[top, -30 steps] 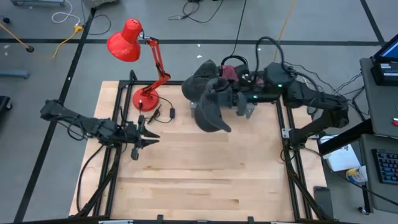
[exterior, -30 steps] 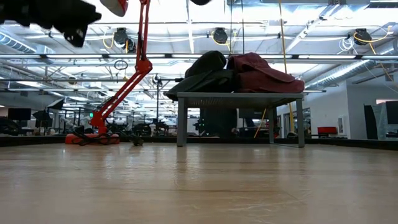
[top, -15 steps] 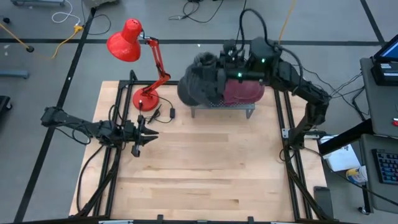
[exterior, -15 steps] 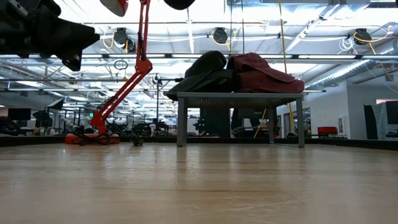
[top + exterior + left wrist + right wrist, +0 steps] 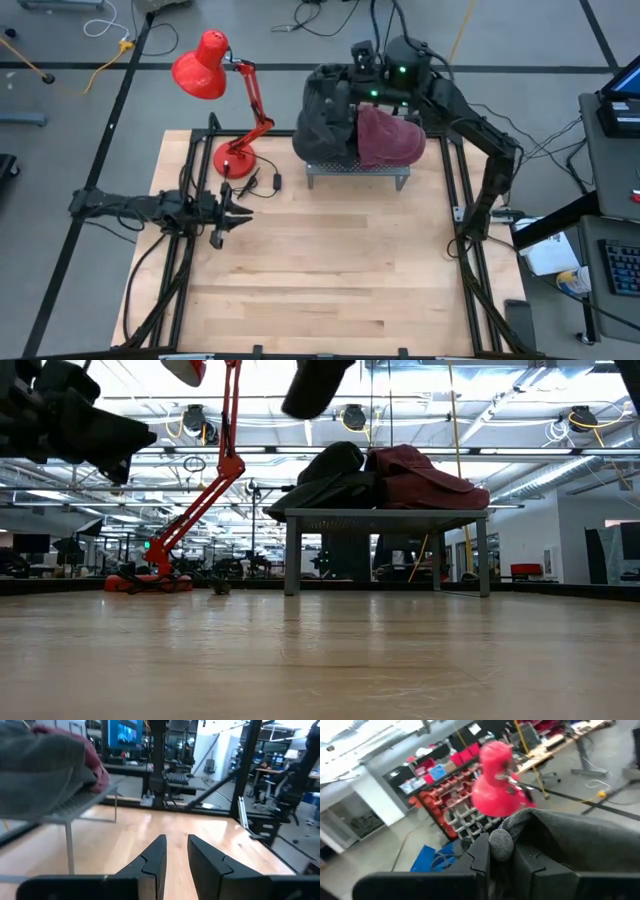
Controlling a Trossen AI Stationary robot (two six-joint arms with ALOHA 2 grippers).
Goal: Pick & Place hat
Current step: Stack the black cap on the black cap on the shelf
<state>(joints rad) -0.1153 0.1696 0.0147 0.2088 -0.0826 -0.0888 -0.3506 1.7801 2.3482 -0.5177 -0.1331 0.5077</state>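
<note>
Grey hat (image 5: 325,115) clamped in our right gripper (image 5: 352,95), held above the rack (image 5: 357,175); next, carry it clear. Left gripper (image 5: 238,214) is lowering, slightly parted.

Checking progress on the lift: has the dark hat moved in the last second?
Yes. The right gripper carried the dark hat from in front of the metal rack back above it, toward the table's far edge.

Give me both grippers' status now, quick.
Left gripper: open, holding nothing, low over the table's left side.
Right gripper: shut on the dark hat, raised above the small metal stand.
</note>
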